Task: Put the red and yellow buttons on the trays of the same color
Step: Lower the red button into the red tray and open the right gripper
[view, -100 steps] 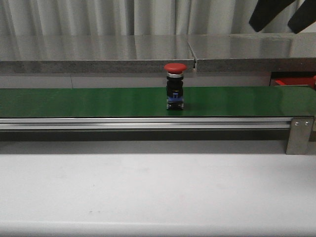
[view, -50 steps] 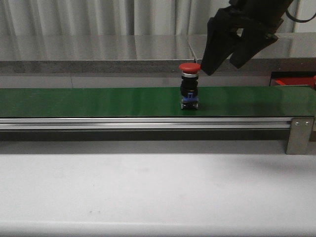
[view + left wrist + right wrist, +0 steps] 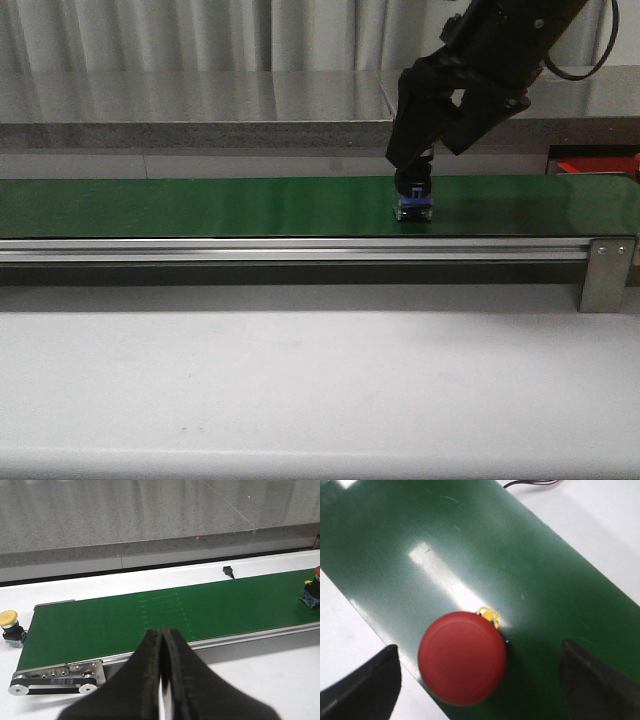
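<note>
Hiding red button [image 3: 462, 657]: right gripper [image 3: 420, 165].

We see green belt [image 3: 200, 205] bare left of red button [image 3: 462, 657]; right gripper [image 3: 480, 680] fingers flank button, gaps both sides; metal bracket [image 3: 605, 272] stands below belt's right end.

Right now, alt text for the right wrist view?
A round red mushroom-head push button stands upright on the green conveyor belt, seen from directly above, centred between the right gripper's two open black fingers. White table surface borders the belt on both sides.
</note>
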Available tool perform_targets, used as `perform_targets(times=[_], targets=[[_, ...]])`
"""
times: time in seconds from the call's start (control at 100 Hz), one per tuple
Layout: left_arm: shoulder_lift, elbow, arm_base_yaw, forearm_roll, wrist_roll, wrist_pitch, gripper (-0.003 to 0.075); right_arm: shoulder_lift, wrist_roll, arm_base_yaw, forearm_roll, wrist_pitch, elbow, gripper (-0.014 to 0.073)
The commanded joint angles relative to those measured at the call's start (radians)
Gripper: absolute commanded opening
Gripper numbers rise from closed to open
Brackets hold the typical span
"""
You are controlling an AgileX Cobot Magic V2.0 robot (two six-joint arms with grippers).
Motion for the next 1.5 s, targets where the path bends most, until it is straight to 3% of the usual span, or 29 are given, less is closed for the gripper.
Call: perform_targets(times=[0.0,0.18,0.3,0.54,1.13,1.49], targets=[[0.008,-0.026,-0.008,-0.02,-0.011,-0.067,-0.002,-0.037,-0.025,-0.001,0.033,-0.046,-0.032,0.0524],[0.008,-0.026,-0.008,-0.02,-0.011,-0.067,-0.002,-0.037,-0.026,-0.001,0.033,-0.06,-0.032,0.0133],[0.008,-0.026,-0.008,-0.02,-0.011,-0.067,-0.002,-0.046,-0.025,-0.001,0.036,-0.073,-0.032,0.0006],[0.008,-0.026,-0.008,-0.02,-0.011,-0.067,-0.002,-0.121,0.032,-0.043,0.038,-0.109,-0.029,-0.0002],[0.008,-0.026,-0.008,-0.02,-0.011,-0.067,-0.002,-0.184,0.077,-0.485,0.038,-0.186,-0.029,-0.0002],[0.008,-0.026,-0.008,-0.02,-0.011,-0.067,-0.002,-0.124,0.13,-0.624,0.043,-0.319,-0.033,-0.0002]])
